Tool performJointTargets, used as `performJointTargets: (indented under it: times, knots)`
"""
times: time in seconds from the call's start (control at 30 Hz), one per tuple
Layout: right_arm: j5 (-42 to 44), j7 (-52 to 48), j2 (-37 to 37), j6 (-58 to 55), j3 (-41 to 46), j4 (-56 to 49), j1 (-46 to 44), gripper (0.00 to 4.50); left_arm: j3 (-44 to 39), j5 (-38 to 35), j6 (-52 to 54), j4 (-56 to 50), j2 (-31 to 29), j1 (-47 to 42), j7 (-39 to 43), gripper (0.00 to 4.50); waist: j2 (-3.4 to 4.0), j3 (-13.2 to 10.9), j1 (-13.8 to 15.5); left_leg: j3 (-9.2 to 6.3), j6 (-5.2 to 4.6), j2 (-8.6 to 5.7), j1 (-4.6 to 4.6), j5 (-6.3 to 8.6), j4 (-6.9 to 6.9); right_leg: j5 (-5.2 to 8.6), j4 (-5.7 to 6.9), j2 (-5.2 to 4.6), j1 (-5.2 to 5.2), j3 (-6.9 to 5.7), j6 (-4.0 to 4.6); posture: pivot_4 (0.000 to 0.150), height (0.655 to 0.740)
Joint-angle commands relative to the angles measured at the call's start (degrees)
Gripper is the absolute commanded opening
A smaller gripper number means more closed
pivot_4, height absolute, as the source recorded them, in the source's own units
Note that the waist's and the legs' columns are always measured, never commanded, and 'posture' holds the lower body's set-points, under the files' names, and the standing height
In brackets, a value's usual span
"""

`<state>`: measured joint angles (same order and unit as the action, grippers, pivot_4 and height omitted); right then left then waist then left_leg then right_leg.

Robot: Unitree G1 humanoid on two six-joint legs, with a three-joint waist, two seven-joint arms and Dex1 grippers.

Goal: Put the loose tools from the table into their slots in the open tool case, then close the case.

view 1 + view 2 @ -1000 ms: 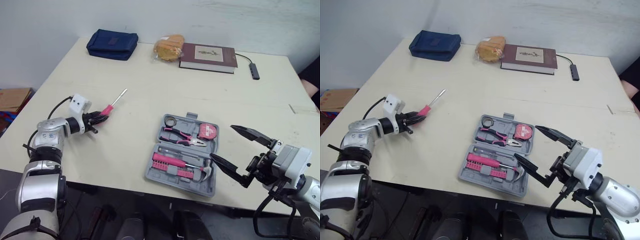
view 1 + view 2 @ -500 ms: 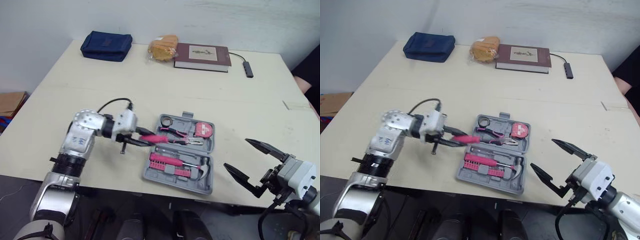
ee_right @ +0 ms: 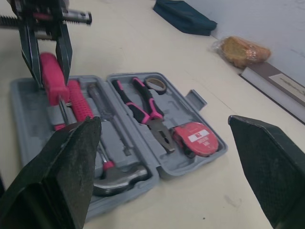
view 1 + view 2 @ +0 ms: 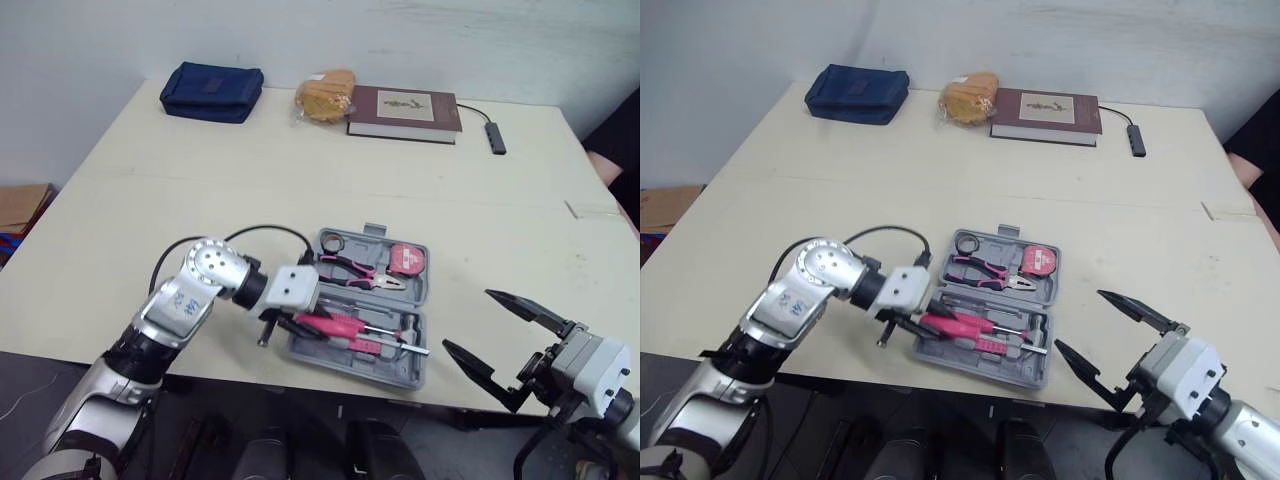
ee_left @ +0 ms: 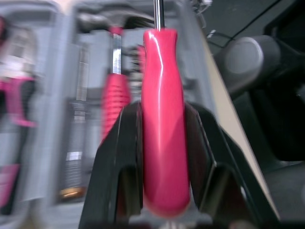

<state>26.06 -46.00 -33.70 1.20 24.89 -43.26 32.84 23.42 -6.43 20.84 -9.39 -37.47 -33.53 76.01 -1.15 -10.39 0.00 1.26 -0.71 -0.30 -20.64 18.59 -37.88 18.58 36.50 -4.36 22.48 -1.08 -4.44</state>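
Left gripper (image 4: 296, 320) clamped on the pink screwdriver (image 4: 345, 327) handle, held over the open tool case (image 4: 400, 371) at the table's (image 4: 300, 150) front edge. Right gripper (image 4: 465, 319) spread wide, empty, over the table right of the case. Tape measure (image 4: 410, 259) label unreadable.

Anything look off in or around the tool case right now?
Only the pink screwdriver: the left gripper holds it slanted over the near half of the tool case, by the hammer, not down in a slot. Nothing looks spilled or damaged.
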Motion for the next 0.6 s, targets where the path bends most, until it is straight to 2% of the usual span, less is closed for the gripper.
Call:
performJointTargets:
  times: [0.03, 0.2, 0.4, 0.6]
  knots:
    - [1.0, -1.1, -0.1, 1.0, 0.0, -1.8, 0.7, 4.5, 0.4, 0.9, 2.0, -3.5, 0.2, 0.1, -2.2, 0.54, 0.0, 0.0, 0.0, 0.0, -0.02, 0.0, 0.0, 0.0, 0.0, 0.0, 0.01, -0.02, -0.01, 0.0, 0.0, 0.15, 0.74]
    - [1.2, -2.0, -0.4, 0.5, -1.5, -2.5, 0.6, 4.5, 2.9, 3.9, 3.1, -4.5, 0.4, 0.7, -4.3, 0.54, 0.01, 0.0, 0.1, -0.03, -0.07, 0.0, 0.0, 0.03, -0.01, 0.01, -0.02, -0.04, -0.02, -0.01, 0.02, 0.15, 0.74]
    - [5.2, -2.7, -0.8, -2.1, -2.6, -4.2, 1.8, 4.5, 3.8, 4.0, 4.1, -4.4, 0.3, 0.6, -4.3, 0.54, 0.01, 0.0, 0.1, -0.03, -0.07, 0.0, 0.01, 0.03, -0.01, 0.01, -0.01, -0.04, -0.03, -0.01, 0.02, 0.15, 0.74]
    - [4.2, -3.8, -0.6, -1.9, -3.2, -4.5, 5.0, 4.5, 5.1, 4.8, 4.0, -4.1, 0.7, 0.2, -4.2, 0.54, 0.01, 0.0, 0.2, -0.04, -0.09, 0.0, 0.01, 0.03, -0.01, 0.01, -0.04, -0.06, -0.06, -0.02, 0.02, 0.15, 0.74]
